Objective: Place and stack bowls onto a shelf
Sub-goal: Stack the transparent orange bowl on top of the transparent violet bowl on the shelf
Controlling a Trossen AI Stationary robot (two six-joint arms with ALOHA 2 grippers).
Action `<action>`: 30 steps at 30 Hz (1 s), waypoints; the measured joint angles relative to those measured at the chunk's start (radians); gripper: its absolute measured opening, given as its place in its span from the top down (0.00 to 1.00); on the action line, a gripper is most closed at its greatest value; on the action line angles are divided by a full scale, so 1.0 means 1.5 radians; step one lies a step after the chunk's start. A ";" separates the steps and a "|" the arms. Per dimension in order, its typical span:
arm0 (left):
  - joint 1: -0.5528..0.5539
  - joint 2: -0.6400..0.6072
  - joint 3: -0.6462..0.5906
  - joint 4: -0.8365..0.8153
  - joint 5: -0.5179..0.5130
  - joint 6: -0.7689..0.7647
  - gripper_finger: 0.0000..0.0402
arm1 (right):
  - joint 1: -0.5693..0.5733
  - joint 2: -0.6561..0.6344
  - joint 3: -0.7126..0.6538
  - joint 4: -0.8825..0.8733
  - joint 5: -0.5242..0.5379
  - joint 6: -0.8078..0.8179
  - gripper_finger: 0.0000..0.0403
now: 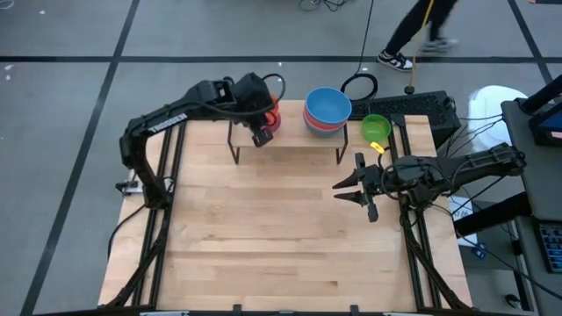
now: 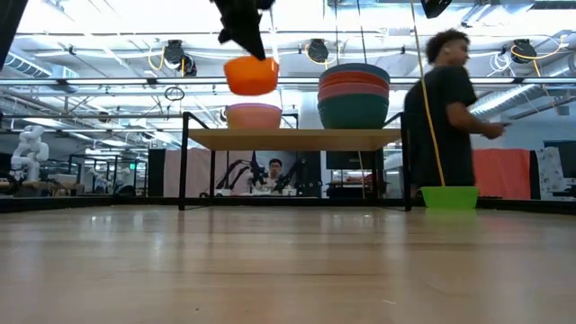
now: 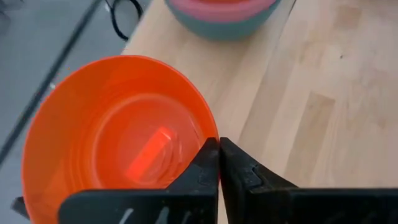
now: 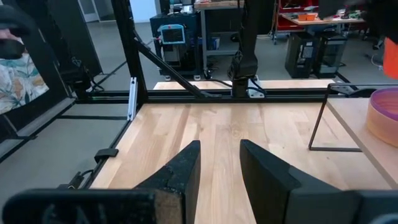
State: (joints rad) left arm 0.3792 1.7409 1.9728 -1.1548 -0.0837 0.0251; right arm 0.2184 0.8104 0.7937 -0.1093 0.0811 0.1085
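Note:
My left gripper (image 3: 219, 149) is shut on an orange bowl (image 3: 118, 137) and holds it above the left part of the shelf (image 2: 292, 138). In the low view the orange bowl (image 2: 250, 75) hangs over a pink bowl (image 2: 254, 115) that sits on the shelf board. To its right on the shelf stands a stack of bowls (image 2: 354, 94), blue on top and teal at the bottom. A green bowl (image 1: 375, 129) rests on the table by the shelf's right end. My right gripper (image 1: 347, 189) hovers open at the table's right side with nothing between its fingers. My left gripper pinches the orange bowl's wall at the rim (image 3: 210, 134), one finger inside the bowl and one outside. The fingers come slanting down from above. The bowl hangs below them, mouth up and about level, clear of the pink bowl under it.
A person (image 2: 450, 108) walks behind the table's far right corner. A black keyboard (image 1: 413, 107) and cables lie beyond the far edge. The shelf's thin black legs (image 4: 320, 124) stand on the tabletop, and bare wood (image 1: 281, 237) stretches toward the near edge.

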 joint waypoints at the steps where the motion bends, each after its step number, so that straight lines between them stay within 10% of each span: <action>1: 0.006 0.008 0.000 -0.002 0.007 0.004 1.00 | 0.000 0.000 0.000 0.000 0.000 0.000 0.74; 30: 0.042 0.093 0.000 -0.003 0.039 -0.023 0.85 | 0.000 0.000 -0.001 0.005 0.000 0.002 0.74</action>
State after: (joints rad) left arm 0.4417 1.8807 1.9724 -1.1595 -0.0258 -0.0090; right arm 0.2180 0.8104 0.7929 -0.1013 0.0813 0.1108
